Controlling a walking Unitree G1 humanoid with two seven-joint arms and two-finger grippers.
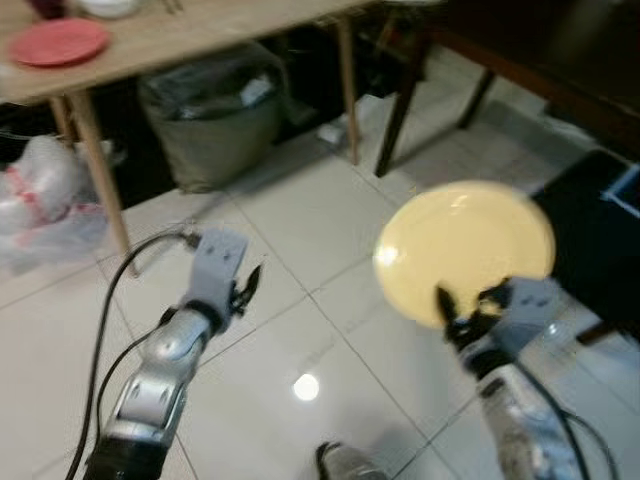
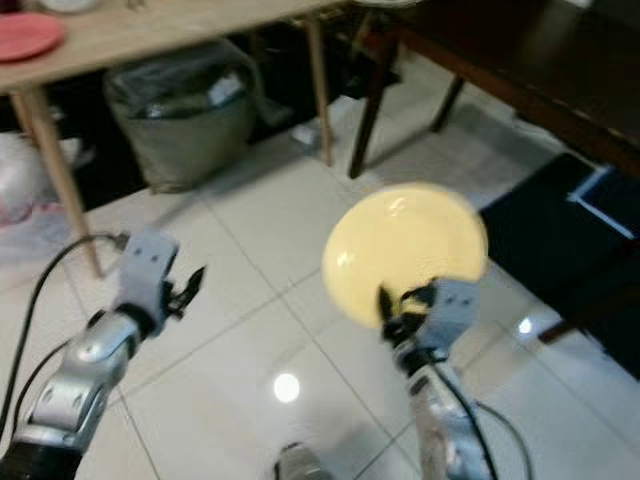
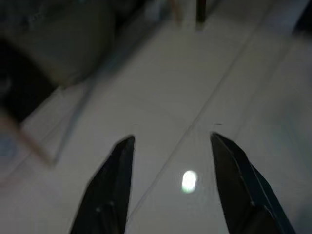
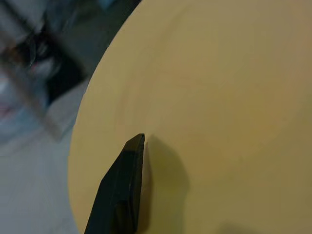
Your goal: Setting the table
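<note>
My right gripper (image 1: 468,308) is shut on the near rim of a yellow plate (image 1: 463,250), held up over the tiled floor. In the right wrist view one black finger (image 4: 127,175) lies across the yellow plate (image 4: 219,97). My left gripper (image 1: 247,285) is held out over the floor, open and with nothing in it; in the left wrist view its two fingers (image 3: 109,190) stand wide apart above the tiles. A red plate (image 1: 58,42) lies on the light wooden table (image 1: 180,35) at the far left. A dark wooden table (image 2: 520,50) stands at the far right.
A grey bin with a bag (image 1: 215,115) sits under the light table, beside white plastic bags (image 1: 45,195). The light table's legs (image 1: 348,90) and a dark table leg (image 1: 402,105) stand ahead. A black object (image 1: 590,240) lies on the floor at the right.
</note>
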